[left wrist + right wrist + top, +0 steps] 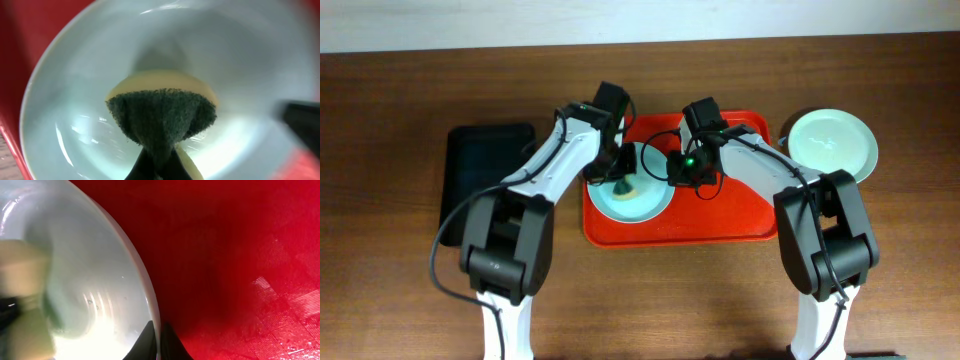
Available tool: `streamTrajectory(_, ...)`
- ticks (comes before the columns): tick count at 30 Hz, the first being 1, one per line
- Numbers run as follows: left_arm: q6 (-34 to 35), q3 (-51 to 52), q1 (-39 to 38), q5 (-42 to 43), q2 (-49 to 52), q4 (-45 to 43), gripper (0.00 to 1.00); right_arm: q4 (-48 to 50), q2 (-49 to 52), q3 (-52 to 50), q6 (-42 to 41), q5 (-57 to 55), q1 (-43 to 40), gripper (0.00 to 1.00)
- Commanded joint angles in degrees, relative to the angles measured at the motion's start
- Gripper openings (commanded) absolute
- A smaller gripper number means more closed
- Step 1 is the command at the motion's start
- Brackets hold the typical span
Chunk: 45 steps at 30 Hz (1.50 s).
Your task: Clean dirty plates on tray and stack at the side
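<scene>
A pale blue plate (640, 203) lies on the left half of the red tray (740, 215). My left gripper (623, 180) is shut on a sponge (162, 117) with a dark green scrub face and yellow back, held just over the plate's inside (75, 115). My right gripper (672, 172) is shut on the plate's right rim (145, 292), one finger on each side of it, over the red tray (240, 255). A mint green plate (832, 142) sits on the table right of the tray; whether another plate lies under it I cannot tell.
A black tray (485, 170) lies on the wooden table left of the red tray. The two arms cross the table from the front edge toward the tray.
</scene>
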<state>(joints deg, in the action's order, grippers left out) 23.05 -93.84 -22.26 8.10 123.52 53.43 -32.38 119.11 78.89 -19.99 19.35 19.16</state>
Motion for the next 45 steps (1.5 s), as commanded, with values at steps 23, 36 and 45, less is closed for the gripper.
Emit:
streamTrajectory(23,8.2,-12.5,10.1,-29.2,-5.9,14.3,0.00,0.4,-3.6,1.9,7.6,-7.3,0.1,0.04)
streamTrajectory(36,7.0,0.7,33.8,-14.4,-5.9,6.7,0.00,-1.3,-13.8,3.8,12.8,-62.8,18.0,0.04)
streamTrajectory(45,4.9,5.8,34.0,-10.2,-5.9,-0.8,0.00,5.6,-13.8,3.8,35.0,-88.5,26.8,0.04)
